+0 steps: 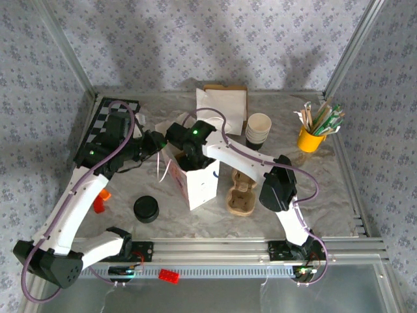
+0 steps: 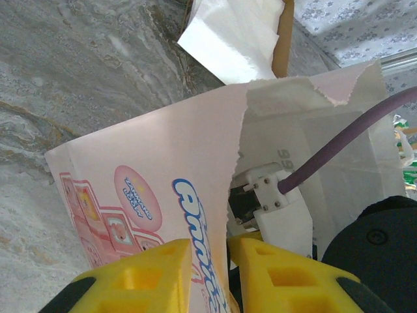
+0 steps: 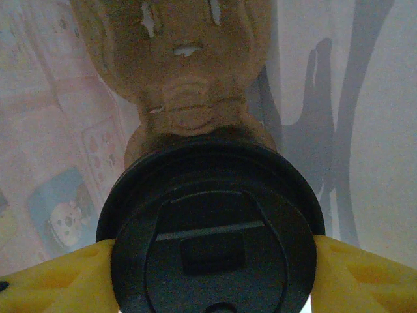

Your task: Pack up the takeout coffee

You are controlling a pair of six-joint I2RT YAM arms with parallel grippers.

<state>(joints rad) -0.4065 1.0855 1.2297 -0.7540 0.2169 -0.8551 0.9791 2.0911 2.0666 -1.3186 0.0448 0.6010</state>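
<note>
The takeout coffee (image 3: 210, 195) shows its round black lid from above, and my right gripper (image 3: 212, 264) is shut on it, a yellow finger on each side of the lid. Its cup body is hidden under the lid. From above, the right gripper (image 1: 189, 145) reaches down into the open mouth of a white and pink paper bag (image 1: 197, 182) standing mid-table. My left gripper (image 2: 208, 253) is part open at the bag's (image 2: 150, 156) torn top edge, with the paper between its fingers. In the top view the left gripper (image 1: 158, 141) is at the bag's left rim.
A brown pulp cup carrier (image 1: 241, 194) lies right of the bag, and a brown pulp shape (image 3: 176, 65) shows beyond the lid. Lidless cream cups (image 1: 257, 129), napkins (image 1: 225, 103) and a yellow stirrer pot (image 1: 311, 138) stand behind. Black lids (image 1: 146, 208) sit front left.
</note>
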